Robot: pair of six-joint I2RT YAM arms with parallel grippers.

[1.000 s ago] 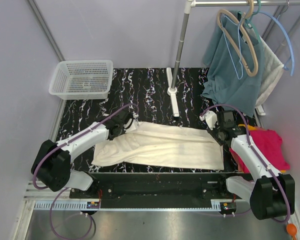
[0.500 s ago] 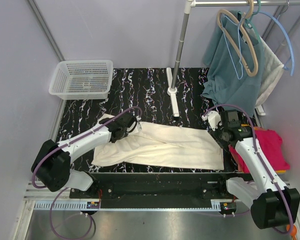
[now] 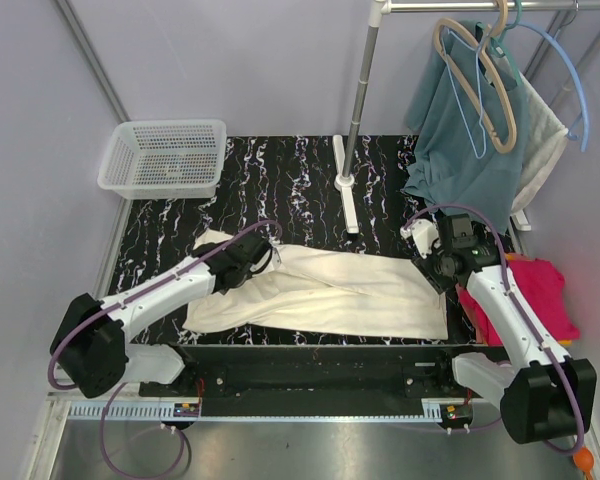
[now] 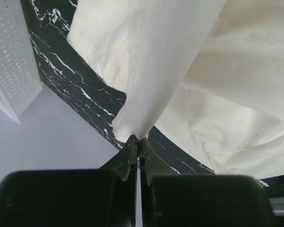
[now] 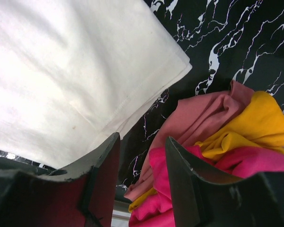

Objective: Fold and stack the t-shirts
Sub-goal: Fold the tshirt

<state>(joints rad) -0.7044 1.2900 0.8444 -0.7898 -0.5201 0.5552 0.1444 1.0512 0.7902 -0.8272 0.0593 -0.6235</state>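
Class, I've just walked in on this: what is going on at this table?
Two robot arms are working on a cream t-shirt that lies lengthwise on the black marbled table. The left gripper is shut on a pinch of the shirt near its left end. The right gripper is open, at the shirt's right end, beside a heap of pink and orange t-shirts. The cream shirt is not yet on that heap.

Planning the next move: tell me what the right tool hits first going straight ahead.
Probably the cream t-shirt, near its right end. The open right tool points there, though depth is unclear.
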